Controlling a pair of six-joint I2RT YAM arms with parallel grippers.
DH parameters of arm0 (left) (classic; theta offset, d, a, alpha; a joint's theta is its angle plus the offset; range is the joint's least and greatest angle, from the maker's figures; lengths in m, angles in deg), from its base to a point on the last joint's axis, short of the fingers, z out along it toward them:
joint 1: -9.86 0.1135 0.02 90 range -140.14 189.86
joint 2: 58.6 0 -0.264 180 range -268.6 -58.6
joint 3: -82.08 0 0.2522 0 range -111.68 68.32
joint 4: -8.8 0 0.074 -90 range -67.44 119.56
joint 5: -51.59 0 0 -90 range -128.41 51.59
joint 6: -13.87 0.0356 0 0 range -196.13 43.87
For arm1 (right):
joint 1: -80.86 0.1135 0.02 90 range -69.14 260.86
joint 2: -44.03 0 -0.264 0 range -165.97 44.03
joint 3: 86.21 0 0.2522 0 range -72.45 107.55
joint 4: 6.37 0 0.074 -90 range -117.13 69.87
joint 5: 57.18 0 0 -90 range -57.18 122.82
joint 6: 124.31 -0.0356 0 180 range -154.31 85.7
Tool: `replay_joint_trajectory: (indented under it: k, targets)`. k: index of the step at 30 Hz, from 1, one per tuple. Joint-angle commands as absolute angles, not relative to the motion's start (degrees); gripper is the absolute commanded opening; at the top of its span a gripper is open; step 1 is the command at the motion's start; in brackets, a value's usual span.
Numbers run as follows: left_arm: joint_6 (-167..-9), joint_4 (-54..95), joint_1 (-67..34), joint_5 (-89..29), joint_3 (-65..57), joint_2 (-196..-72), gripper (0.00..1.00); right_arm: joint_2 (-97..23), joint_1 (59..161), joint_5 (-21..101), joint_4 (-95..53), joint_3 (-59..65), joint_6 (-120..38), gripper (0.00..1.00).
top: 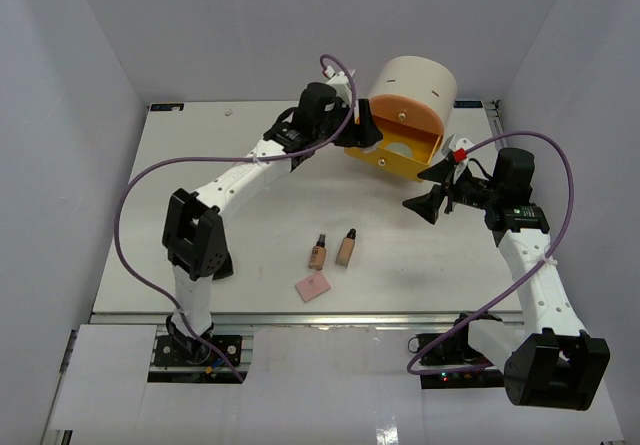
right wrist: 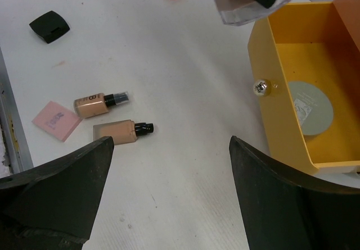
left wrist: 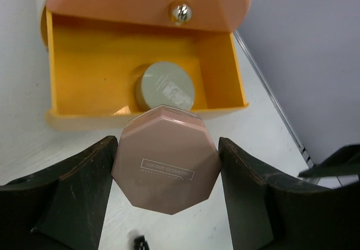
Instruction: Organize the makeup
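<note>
Left wrist: pink compact (left wrist: 166,163) within left gripper (left wrist: 167,144)

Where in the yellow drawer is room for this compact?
The drawer's bare floor lies between the green jar and the side wall, leftward in the left wrist view. Right of the jar only a narrow strip; the compact in the left claw would likely crowd it.

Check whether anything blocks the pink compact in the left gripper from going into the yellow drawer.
Nothing visible does. The yellow drawer stands open just ahead of the pink compact. Only a green jar lies inside, with bare floor beside it.
</note>
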State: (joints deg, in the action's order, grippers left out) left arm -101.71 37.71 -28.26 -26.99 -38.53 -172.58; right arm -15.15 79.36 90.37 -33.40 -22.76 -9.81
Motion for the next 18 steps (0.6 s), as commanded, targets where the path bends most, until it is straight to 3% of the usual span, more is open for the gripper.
replay_joint_trajectory:
  k: [1,5,9,12,16,18]
  targets:
    - [-101.75,38.18,-29.56,-30.46,-49.06,-177.31,0.14,-14.28,78.96,90.63,-31.33,-23.27,-9.26,0.90]
    - [-101.79,38.29,-29.60,-34.31,-54.77,-182.71,0.16,-14.33,78.84,90.65,-31.29,-23.23,-9.26,0.90]
    - [-101.71,38.29,-29.60,-36.53,-59.49,-186.71,0.26,-14.32,78.57,90.91,-31.29,-23.32,-9.26,0.90]
    - [-101.62,38.41,-29.60,-37.52,-60.30,-187.72,0.44,-14.42,78.39,91.01,-31.29,-23.32,-9.26,0.90]
    - [-101.30,39.03,-29.70,-37.81,-59.28,-187.65,0.79,-14.41,78.31,91.10,-31.29,-23.32,-9.26,0.90]
    - [-100.97,39.23,-29.77,-39.23,-58.76,-187.32,0.88,-14.34,78.31,91.17,-31.29,-23.32,-9.26,0.90]
